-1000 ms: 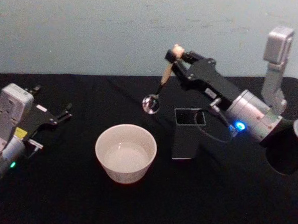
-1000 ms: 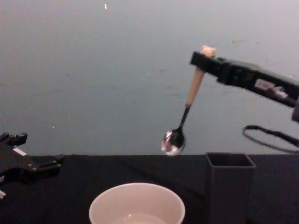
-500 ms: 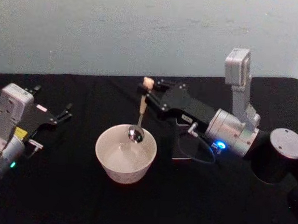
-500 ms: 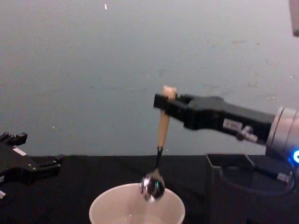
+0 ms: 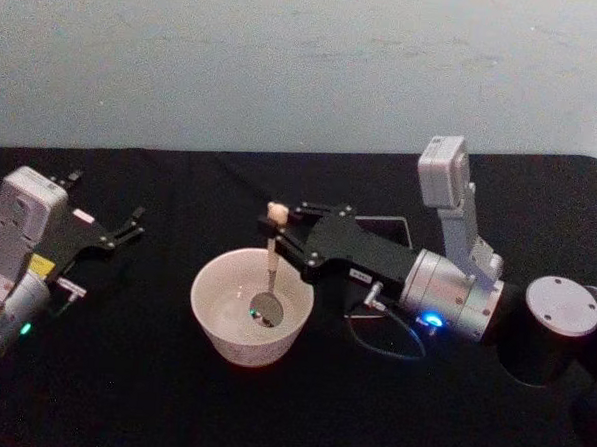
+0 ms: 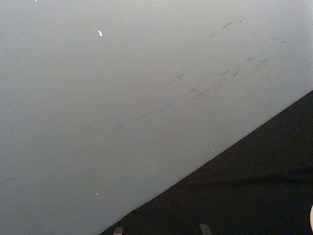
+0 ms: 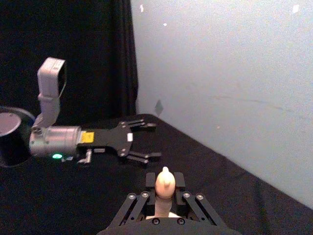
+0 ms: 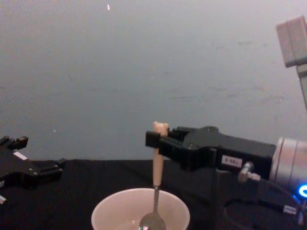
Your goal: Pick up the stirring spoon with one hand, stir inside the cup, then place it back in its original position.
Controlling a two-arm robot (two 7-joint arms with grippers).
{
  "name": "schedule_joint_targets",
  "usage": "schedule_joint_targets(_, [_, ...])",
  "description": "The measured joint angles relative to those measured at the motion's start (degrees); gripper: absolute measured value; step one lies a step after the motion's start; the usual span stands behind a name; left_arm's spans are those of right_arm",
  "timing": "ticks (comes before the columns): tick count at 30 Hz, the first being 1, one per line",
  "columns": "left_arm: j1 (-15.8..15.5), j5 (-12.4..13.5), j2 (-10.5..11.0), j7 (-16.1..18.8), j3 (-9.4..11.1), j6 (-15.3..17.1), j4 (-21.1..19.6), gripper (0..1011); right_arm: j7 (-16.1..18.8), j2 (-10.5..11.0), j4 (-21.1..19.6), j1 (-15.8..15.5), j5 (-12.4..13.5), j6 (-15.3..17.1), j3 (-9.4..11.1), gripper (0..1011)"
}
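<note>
With the right gripper (image 5: pixel 280 239) clamped on the stirring spoon (image 5: pixel 271 260) hanging into the cup (image 5: pixel 234 345) below, too wide a stir could tip it; the left gripper (image 7: pixel 149 141) sits open, well apart.

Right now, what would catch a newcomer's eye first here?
The right hand, mid-table, holds the bear-topped stirring spoon upright, its metal bowl down inside the cream cup. The left hand rests open at the left side of the black table.
</note>
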Motion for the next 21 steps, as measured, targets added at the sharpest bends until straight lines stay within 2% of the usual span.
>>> schedule_joint_targets(8, [0.00,0.00,0.00,0.00,0.00,0.00,0.00,1001,0.05,-0.75,0.68,0.41,-1.44,0.91,-1.60,214])
schedule_joint_targets(21, [0.00,0.00,0.00,0.00,0.00,0.00,0.00,1001,-2.12,-5.11,6.06,3.70,-3.20,0.73,-2.13,214])
